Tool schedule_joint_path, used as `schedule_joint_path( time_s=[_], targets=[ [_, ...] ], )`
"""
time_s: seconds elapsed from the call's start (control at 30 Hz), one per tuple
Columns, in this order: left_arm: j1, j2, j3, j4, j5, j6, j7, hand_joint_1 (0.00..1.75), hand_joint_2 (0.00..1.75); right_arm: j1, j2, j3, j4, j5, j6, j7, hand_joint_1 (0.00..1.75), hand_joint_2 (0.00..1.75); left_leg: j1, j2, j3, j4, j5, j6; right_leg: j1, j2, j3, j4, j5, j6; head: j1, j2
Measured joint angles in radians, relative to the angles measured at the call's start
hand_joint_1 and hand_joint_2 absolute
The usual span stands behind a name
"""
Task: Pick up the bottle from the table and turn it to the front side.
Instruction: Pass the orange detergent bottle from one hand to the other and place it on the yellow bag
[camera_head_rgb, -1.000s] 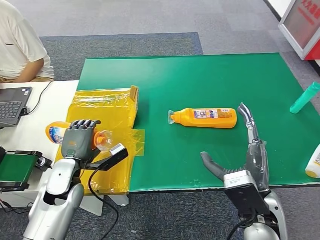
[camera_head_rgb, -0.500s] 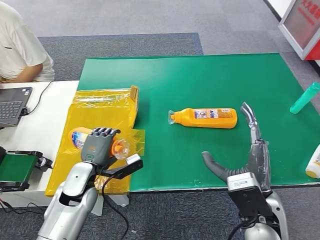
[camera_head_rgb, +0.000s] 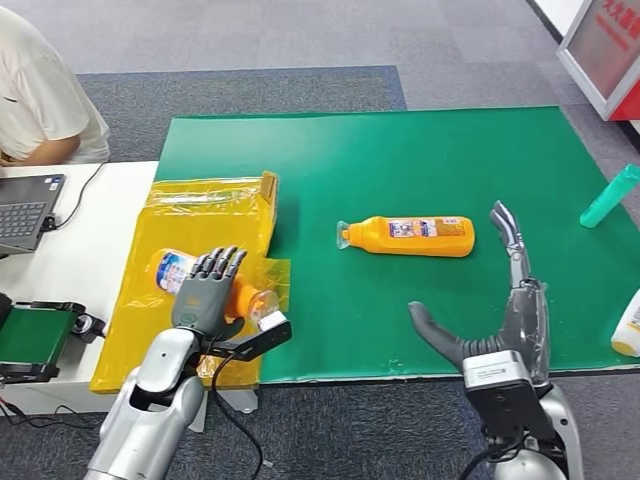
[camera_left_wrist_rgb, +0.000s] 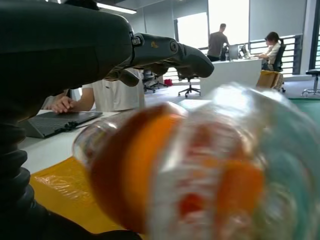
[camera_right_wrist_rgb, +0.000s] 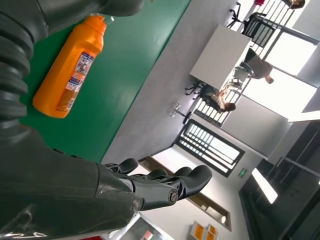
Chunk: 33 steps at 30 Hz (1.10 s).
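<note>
An orange bottle (camera_head_rgb: 411, 236) with a printed label lies on its side in the middle of the green mat (camera_head_rgb: 423, 150), cap pointing left. It appears again in the right wrist view as the orange bottle (camera_right_wrist_rgb: 70, 67). My right hand (camera_head_rgb: 513, 305) stands open just near and to the right of it, thumb spread wide, touching nothing. My left hand (camera_head_rgb: 204, 295) is letting go of a second orange bottle (camera_head_rgb: 172, 271) over the yellow bag (camera_head_rgb: 204, 215), its clear cap end pointing right. Up close that bottle (camera_left_wrist_rgb: 196, 170) is a blur under my fingers (camera_left_wrist_rgb: 170, 50).
A teal bottle (camera_head_rgb: 610, 196) and a white bottle (camera_head_rgb: 629, 326) lie at the mat's right edge. On the white table (camera_head_rgb: 98, 215) to the left are a laptop (camera_head_rgb: 26, 205) and a black device (camera_head_rgb: 30, 340). A person (camera_head_rgb: 38, 90) sits at the far left.
My left hand has carried its orange bottle rightward and toward the near edge, over the yellow bag. My right hand has shifted slightly right, still open.
</note>
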Motion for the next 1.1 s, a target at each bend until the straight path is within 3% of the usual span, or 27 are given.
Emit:
schedule_joint_path(
  time_s=[0.4, 0.87, 1.1],
  targets=[
    [0.001, -0.055, 0.088, 0.008, 0.094, 0.012, -0.052, 0.0, 1.75, 0.027, 0.0, -0.022, -0.008, 0.002, 0.024, 0.003, 0.0, 1.75, 0.0, 0.0, 0.0, 0.0, 0.0, 0.0, 0.0, 0.0, 0.0, 0.0, 0.0, 0.0, 0.0, 0.0],
    [0.002, -0.072, 0.117, 0.007, 0.119, 0.012, -0.063, 0.0, 1.75, 0.036, 0.003, -0.045, -0.022, 0.004, 0.029, 0.002, 0.0, 1.75, 0.0, 0.0, 0.0, 0.0, 0.0, 0.0, 0.0, 0.0, 0.0, 0.0, 0.0, 0.0, 0.0, 0.0],
    [0.026, -0.09, 0.148, -0.038, 0.284, 0.0, -0.113, 0.0, 1.75, 0.042, 0.006, -0.054, -0.025, 0.014, 0.034, 0.004, 0.0, 1.75, 0.0, 0.0, 0.0, 0.0, 0.0, 0.0, 0.0, 0.0, 0.0, 0.0, 0.0, 0.0, 0.0, 0.0]
  ],
)
